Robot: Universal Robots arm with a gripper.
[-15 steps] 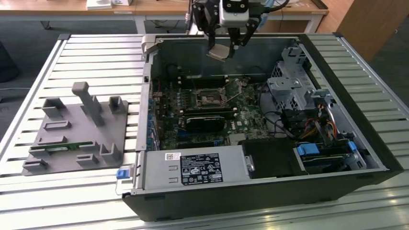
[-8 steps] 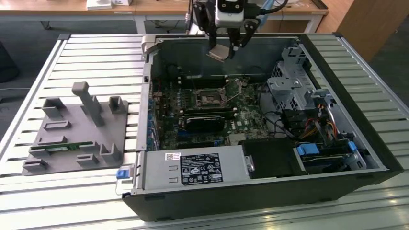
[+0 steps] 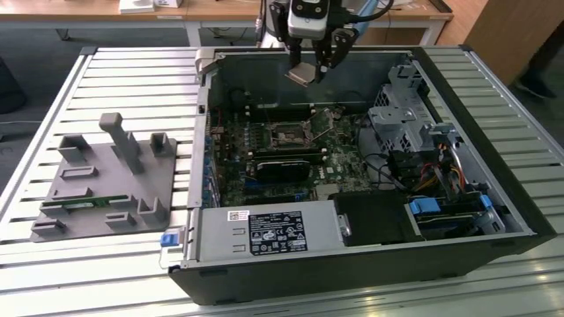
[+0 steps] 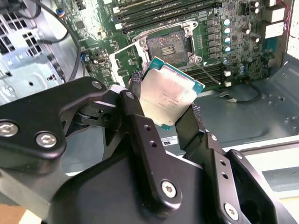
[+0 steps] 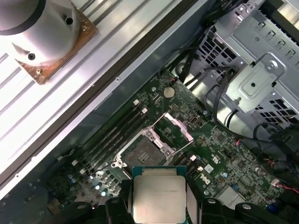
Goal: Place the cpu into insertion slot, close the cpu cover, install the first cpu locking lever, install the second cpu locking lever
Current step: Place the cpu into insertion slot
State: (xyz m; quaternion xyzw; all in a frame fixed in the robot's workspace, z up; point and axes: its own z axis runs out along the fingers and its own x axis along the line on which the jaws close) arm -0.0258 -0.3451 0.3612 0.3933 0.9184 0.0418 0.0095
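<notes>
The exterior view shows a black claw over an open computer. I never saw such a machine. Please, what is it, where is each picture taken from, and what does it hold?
It is a robot arm. Its gripper holds the cpu, a small flat chip, above an open computer case that lies on a slatted table. The exterior view comes from a camera off the arm; both wrist views come from cameras riding on the arm. On the motherboard, the insertion slot is uncovered and the cpu cover stands flipped open beside it. A grey holder lies at the exterior view's left.
</notes>
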